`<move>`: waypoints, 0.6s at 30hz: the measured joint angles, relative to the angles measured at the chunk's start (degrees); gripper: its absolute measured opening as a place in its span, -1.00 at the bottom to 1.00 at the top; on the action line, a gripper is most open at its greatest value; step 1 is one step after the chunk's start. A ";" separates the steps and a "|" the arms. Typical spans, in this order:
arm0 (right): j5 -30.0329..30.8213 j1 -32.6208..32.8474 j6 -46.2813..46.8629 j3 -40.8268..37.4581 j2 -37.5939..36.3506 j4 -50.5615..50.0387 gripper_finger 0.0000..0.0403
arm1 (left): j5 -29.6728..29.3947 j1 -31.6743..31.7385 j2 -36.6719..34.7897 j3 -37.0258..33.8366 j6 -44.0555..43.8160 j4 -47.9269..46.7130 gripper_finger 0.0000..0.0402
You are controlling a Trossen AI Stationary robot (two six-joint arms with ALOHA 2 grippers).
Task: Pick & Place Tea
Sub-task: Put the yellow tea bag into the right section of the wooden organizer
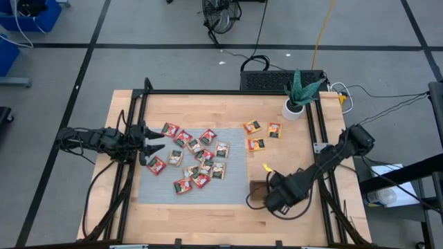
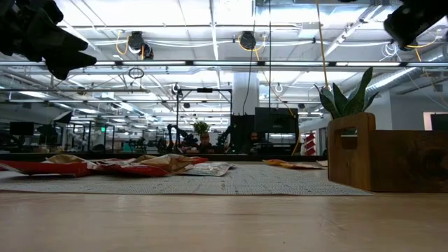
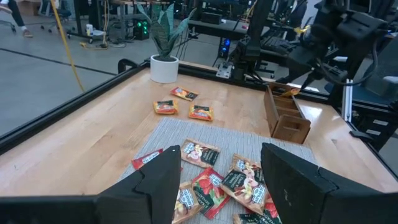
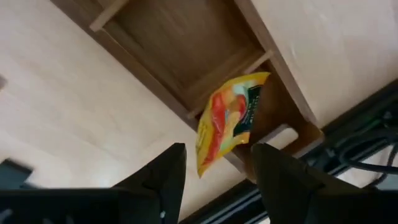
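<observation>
Right gripper (image 4: 214, 171): fingers apart, above tray (image 4: 180, 37); yellow sachet (image 4: 227, 121) loose, tilted on tray's end compartment wall. Left gripper (image 1: 154, 140): open, empty, at mat (image 1: 235, 173) edge. Sachets (image 1: 197, 159): scattered on mat.

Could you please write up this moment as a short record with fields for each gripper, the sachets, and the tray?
left gripper: open, hovering over the left edge of the grey mat, holding nothing
right gripper: open, directly above the wooden tray
yellow-orange sachet: tilted, leaning on a tray divider below the right gripper
red and green sachets: scattered on the mat
three yellow-orange sachets: on bare wood near the potted plant
</observation>
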 joint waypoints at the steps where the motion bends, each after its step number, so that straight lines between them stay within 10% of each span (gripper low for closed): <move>1: 0.90 0.57 0.92 0.00 0.04 0.14 -0.16 | 0.00 0.00 0.00 0.00 0.00 -0.02 0.11; 18: 2.49 4.76 10.82 -6.08 0.02 6.11 -0.16 | 0.00 0.00 0.00 0.00 -0.01 -0.02 0.11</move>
